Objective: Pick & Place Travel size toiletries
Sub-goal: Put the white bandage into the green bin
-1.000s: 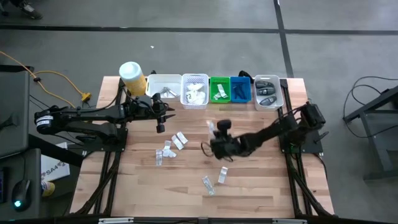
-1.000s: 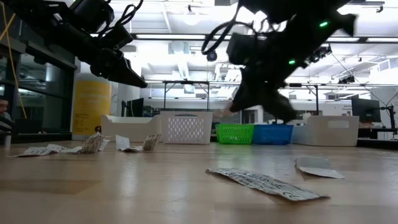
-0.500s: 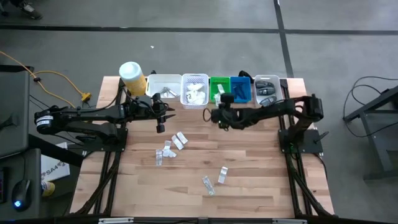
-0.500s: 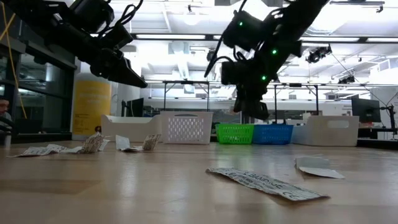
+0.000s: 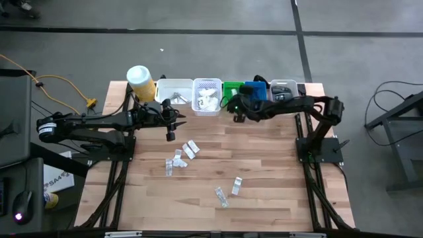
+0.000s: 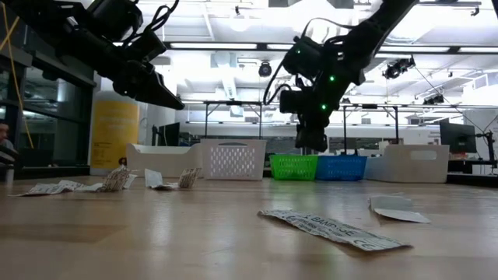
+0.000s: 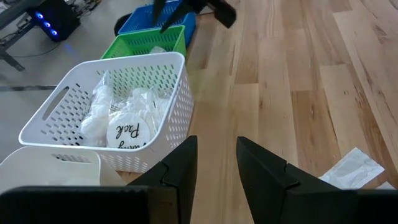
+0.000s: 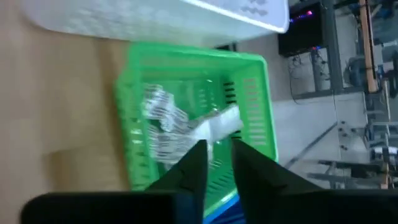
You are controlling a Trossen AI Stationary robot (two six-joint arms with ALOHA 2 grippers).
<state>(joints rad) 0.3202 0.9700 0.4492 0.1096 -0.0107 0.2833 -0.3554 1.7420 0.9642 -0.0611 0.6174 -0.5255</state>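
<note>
Left gripper (image 5: 170, 135) above the table (image 5: 277, 185), in front of the white baskets, fingers (image 7: 180, 162) slightly parted with nothing between them. Below and just right of it in the high view, a loose cluster of small clear and white sachets (image 5: 190, 149) flat on the wood, well apart from both grippers. Perforated white basket (image 7: 155, 68) filled with white sachets. Nearer the front edge, two more sachets (image 5: 236, 186) side by side, far from either gripper. Green basket (image 8: 249, 93) holding crumpled clear sachets (image 8: 161, 106), with a flat white sachet (image 8: 217, 127) directly at the tips of the right gripper (image 8: 219, 144), poised over this basket; held or released, cannot tell.
</note>
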